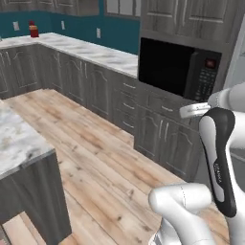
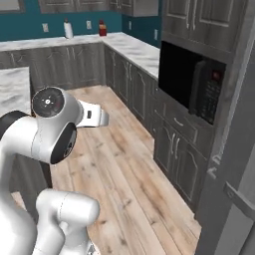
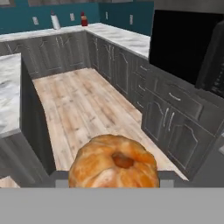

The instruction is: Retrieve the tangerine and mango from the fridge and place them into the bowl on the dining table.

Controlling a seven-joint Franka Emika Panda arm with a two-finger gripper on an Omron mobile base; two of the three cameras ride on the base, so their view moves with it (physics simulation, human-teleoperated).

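The tangerine (image 3: 114, 162) sits right at the hand, low in the middle of the hand view, pressed close against the camera and carried well above the wooden floor (image 3: 83, 105). It is round, so it has no clear long axis; its brownish stem dimple faces back toward the camera and a little upward. The gripper (image 3: 114, 177) is clenched on the tangerine, with a grey finger pad (image 3: 61, 178) just showing at the fruit's left flank and another at its right. Ahead of the hand and to its right stand dark cabinets (image 3: 175, 118) with the black microwave (image 3: 188, 48) above them. To the hand's left lies the marble edge of the dining table (image 3: 9, 96).
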